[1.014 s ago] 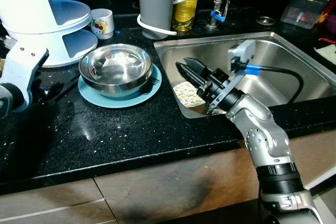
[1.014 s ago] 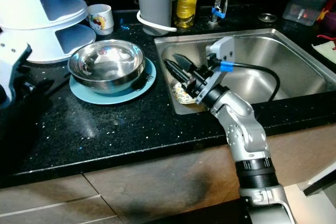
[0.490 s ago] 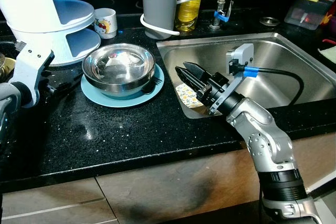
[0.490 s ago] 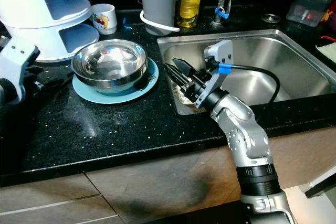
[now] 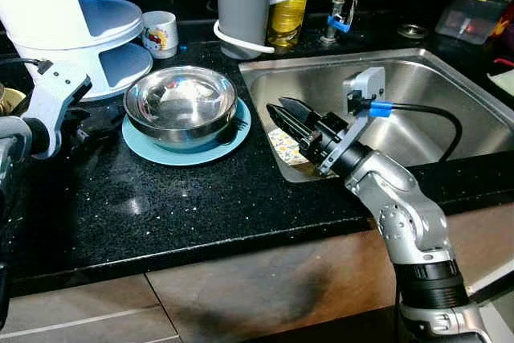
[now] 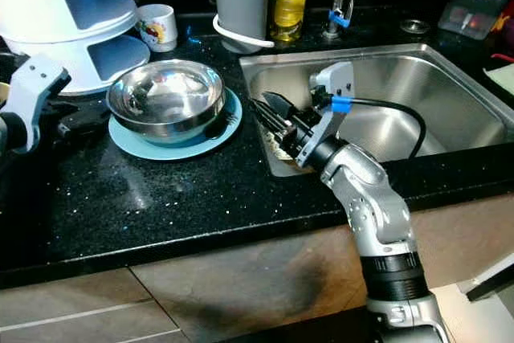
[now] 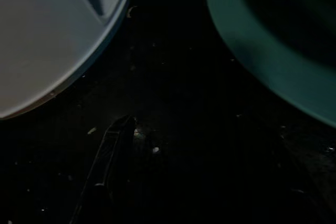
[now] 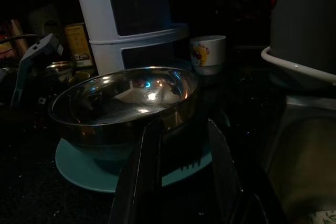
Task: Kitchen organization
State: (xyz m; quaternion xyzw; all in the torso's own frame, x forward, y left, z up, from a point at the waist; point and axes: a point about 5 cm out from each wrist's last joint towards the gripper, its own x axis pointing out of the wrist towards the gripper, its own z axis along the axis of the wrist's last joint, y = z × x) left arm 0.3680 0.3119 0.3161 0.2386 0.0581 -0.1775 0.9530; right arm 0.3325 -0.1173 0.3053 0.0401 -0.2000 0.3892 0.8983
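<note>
Steel bowl sits on a teal plate on the black counter, beside the sink. From the head views, the right gripper reaches over the sink's corner toward the bowl, fingers slightly apart, empty. The left gripper rests low near the white rack; I cannot tell its state. Its wrist view is dark: plate rim, rack base. The right wrist view faces the bowl; a shallow pinch could slip off its rim and shove the plate.
</note>
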